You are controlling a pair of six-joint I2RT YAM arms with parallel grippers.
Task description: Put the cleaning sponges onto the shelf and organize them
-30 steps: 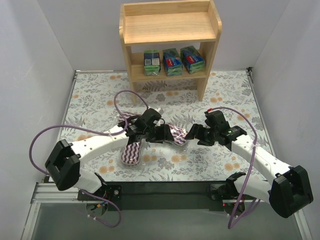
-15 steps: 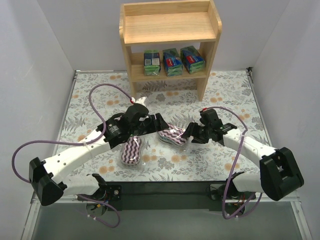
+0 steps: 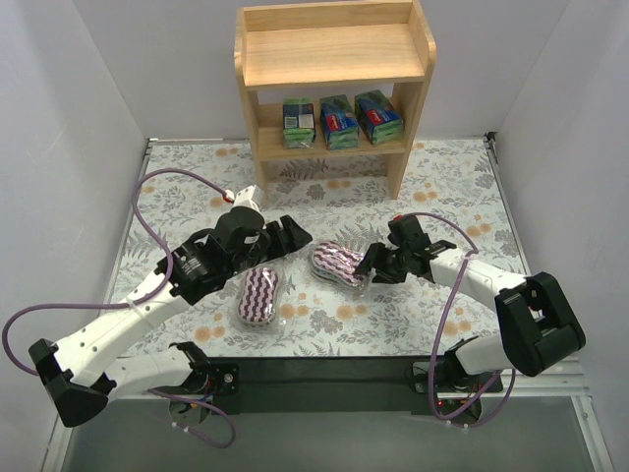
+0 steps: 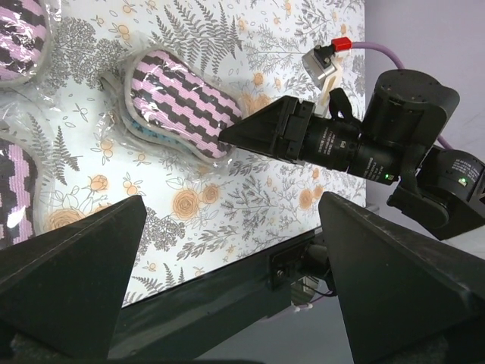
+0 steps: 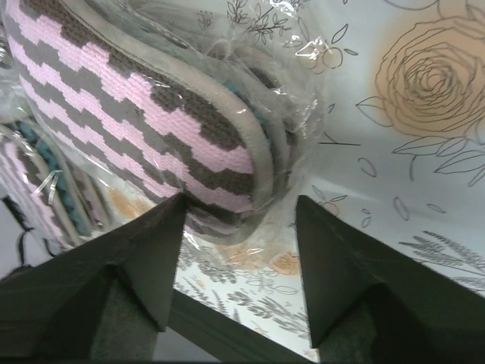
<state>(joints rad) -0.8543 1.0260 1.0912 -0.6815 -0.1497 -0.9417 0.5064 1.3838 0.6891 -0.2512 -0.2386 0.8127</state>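
Observation:
The wooden shelf (image 3: 334, 61) stands at the back, with three boxy green-blue-red packs (image 3: 339, 122) on its lower tier. One purple-and-white striped sponge (image 3: 338, 263) in clear wrap lies mid-mat, and it also shows in the left wrist view (image 4: 178, 97). A second sponge (image 3: 258, 295) lies to its left. Parts of two more striped pads (image 4: 17, 36) show at the left edge of the left wrist view. My right gripper (image 3: 371, 265) is open at the middle sponge's right end (image 5: 189, 129), with its left finger against the wrap. My left gripper (image 3: 293, 238) is open and empty, above the mat.
The floral mat (image 3: 442, 187) covers the table. The shelf's top tier holds nothing. White walls stand left and right, and a black rail (image 3: 324, 369) runs along the near edge. Purple cables loop off both arms.
My left arm has drawn back to the left, off the middle sponge, and its gripper is open. My right gripper has come down at that sponge's end.

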